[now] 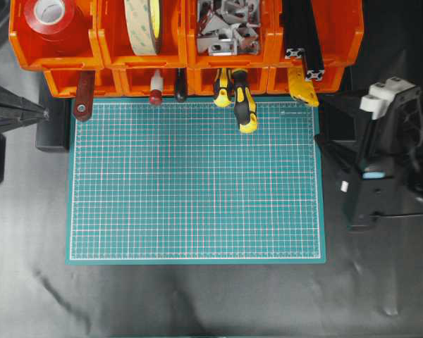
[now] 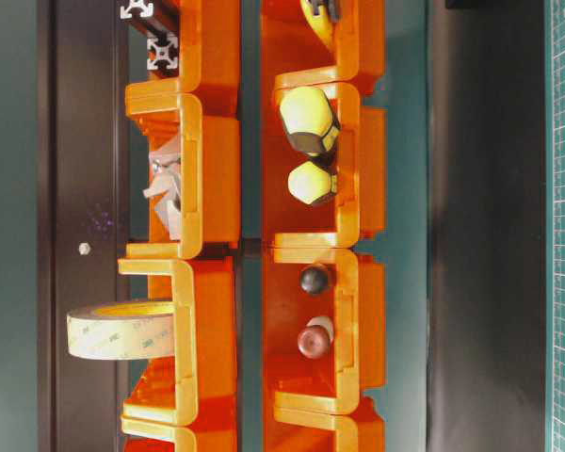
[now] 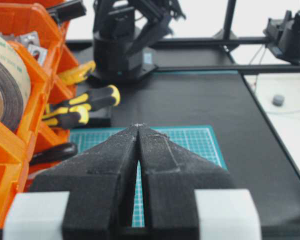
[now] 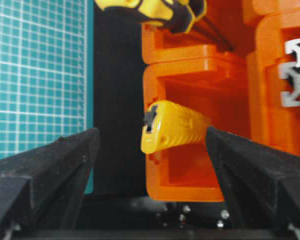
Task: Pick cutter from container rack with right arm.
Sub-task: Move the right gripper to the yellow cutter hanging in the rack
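Note:
The yellow cutter (image 1: 303, 86) sticks out of the lower right bin of the orange container rack (image 1: 102, 60), its end over the mat's far right corner. In the right wrist view the cutter (image 4: 175, 131) lies in that bin (image 4: 190, 60), straight ahead of my right gripper (image 4: 151, 132). The right gripper is open and empty, its jaws wide apart and short of the cutter. In the overhead view the right gripper (image 1: 324, 123) sits just right of the cutter. My left gripper (image 3: 139, 126) is shut and empty at the left edge (image 1: 42, 111).
Two yellow-and-black screwdrivers (image 1: 243, 105) hang from the bin left of the cutter. Red-handled tools (image 1: 84, 95) hang from the left bins. Tape rolls (image 1: 144, 24), metal brackets (image 1: 225, 28) and black profiles (image 1: 303, 42) fill the upper bins. A green cutting mat (image 1: 194, 179) lies in front.

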Robot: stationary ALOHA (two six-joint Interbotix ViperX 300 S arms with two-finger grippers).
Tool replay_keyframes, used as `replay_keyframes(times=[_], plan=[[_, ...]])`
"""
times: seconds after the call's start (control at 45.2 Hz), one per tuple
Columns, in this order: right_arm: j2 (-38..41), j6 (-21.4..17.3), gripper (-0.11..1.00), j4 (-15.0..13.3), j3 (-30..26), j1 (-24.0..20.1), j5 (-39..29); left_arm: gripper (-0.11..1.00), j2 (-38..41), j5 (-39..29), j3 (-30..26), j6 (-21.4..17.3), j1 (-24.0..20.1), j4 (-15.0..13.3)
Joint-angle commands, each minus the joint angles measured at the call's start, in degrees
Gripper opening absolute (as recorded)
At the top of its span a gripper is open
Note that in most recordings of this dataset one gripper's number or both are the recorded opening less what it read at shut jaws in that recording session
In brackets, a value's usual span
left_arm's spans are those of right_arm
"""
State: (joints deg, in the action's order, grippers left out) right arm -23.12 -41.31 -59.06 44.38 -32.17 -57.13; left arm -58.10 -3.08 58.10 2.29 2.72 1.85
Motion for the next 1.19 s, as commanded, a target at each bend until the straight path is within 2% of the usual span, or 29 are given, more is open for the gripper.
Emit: replay_keyframes(times=[0.0,0.199,0.42,0.641,1.172], plan=[[1.1,-1.8,0.82,-1.7,0.1,0.8,0.3,0.00,0.3,0.3,-1.2,0.3,-0.2,0.2],[3.5,-6.5,0.80,-5.1,2.4,3.2,0.6,0.00,0.3,0.4,-1.1,0.3,-0.2,0.2],[4.7,-8.9,0.80,-8.0,3.6,6.8,3.8,0.00,0.5,0.3,-0.9,0.3,-0.2,0.2],[5.5,-8.9,0.79,-8.4,4.5,10.5,7.1,0.00,0.3,0.3,-0.7,0.3,-0.3,0.2],[6.9,-8.9,0.76,-9.0,4.7,12.7,9.2,0.00,0.1,0.3,-0.4,0.3,-0.2,0.2]])
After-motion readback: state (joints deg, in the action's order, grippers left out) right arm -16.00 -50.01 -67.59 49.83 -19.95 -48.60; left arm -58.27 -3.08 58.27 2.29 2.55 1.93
